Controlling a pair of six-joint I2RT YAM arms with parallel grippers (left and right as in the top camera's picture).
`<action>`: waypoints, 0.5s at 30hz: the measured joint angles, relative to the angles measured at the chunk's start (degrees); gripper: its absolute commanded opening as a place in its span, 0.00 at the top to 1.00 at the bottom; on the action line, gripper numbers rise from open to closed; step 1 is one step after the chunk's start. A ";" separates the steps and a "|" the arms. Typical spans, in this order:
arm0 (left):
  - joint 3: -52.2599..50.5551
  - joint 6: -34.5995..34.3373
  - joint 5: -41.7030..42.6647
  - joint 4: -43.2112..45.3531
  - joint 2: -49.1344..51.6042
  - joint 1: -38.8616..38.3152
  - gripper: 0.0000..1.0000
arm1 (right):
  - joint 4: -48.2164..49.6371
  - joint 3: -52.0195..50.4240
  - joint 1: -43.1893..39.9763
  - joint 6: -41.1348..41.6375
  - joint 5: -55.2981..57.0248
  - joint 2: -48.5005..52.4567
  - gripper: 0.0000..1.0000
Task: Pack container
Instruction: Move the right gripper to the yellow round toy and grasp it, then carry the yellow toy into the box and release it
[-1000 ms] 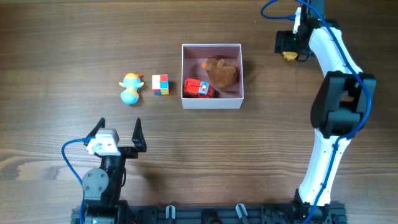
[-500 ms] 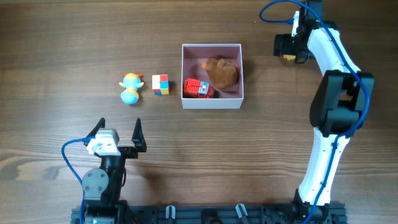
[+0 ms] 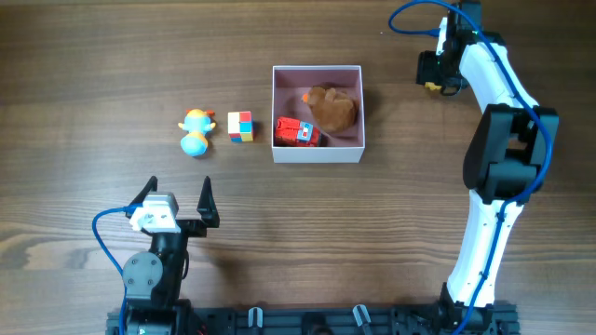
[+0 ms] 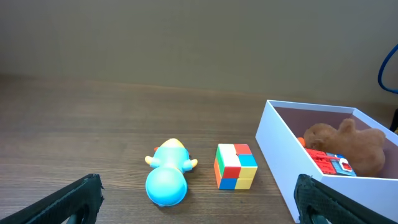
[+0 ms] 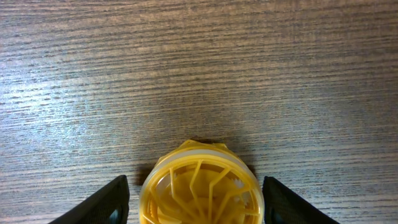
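The container (image 3: 317, 155), a square white box with a dusty-pink inside, stands mid-table and holds a brown plush (image 3: 332, 109) and a red toy (image 3: 297, 131). It also shows at the right of the left wrist view (image 4: 280, 155). A blue duck toy (image 3: 195, 132) and a colour cube (image 3: 240, 126) lie left of it. My right gripper (image 3: 435, 74) is open at the far right, its fingers on either side of a yellow ribbed round toy (image 5: 199, 186) on the table. My left gripper (image 3: 179, 191) is open and empty near the front left, facing the duck (image 4: 166, 180) and the cube (image 4: 236, 165).
The right arm (image 3: 503, 140) reaches up the right side of the table. The left arm's base (image 3: 149, 274) stands at the front edge. Bare wood lies between the left gripper and the toys.
My right gripper has lowered slightly over the yellow toy. The left arm and the other toys have not moved.
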 measured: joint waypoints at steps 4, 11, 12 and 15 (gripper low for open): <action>0.00 0.00 0.00 -0.02 0.00 0.00 0.00 | -0.04 0.00 0.00 0.15 0.00 0.00 0.56; 0.00 0.00 0.00 -0.02 0.00 0.00 0.00 | -1.49 0.55 0.00 0.15 0.00 0.00 0.58; 0.00 0.00 0.00 -0.02 0.00 0.00 0.00 | -2.38 1.20 0.00 0.15 0.00 0.00 0.58; 0.00 0.00 0.00 -0.02 0.00 0.00 0.00 | -5.33 4.17 0.24 -0.13 0.00 -0.37 0.58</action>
